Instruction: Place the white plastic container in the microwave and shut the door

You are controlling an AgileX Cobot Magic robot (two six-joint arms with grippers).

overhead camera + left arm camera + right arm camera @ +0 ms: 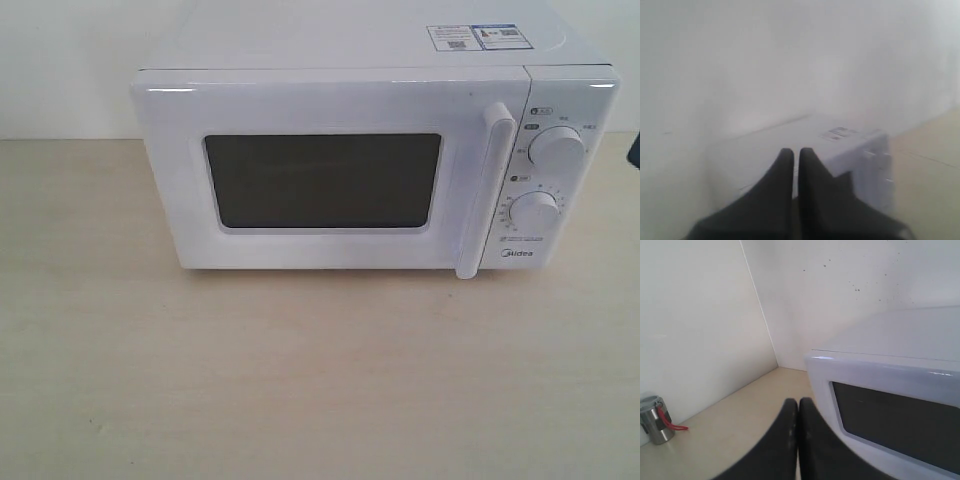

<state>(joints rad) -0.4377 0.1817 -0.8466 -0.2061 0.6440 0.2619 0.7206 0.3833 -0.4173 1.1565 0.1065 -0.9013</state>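
The white Midea microwave [370, 150] stands at the back of the table with its door [320, 180] shut, dark window facing me and the long bar handle [485, 190] upright beside two round dials. The white plastic container is out of view. My left gripper [795, 152] is shut and empty, off to one side of the microwave [805, 145], well above its top. My right gripper [798, 404] is shut and empty, well out in front of the microwave's door [890, 420]. Neither gripper shows in the exterior view, apart from a dark sliver at the right edge.
Light wooden tabletop [300, 380] spreads in front of the microwave. White walls stand behind and beside it. A small metal cylinder with a red wire [655, 419] sits against the wall in the right wrist view.
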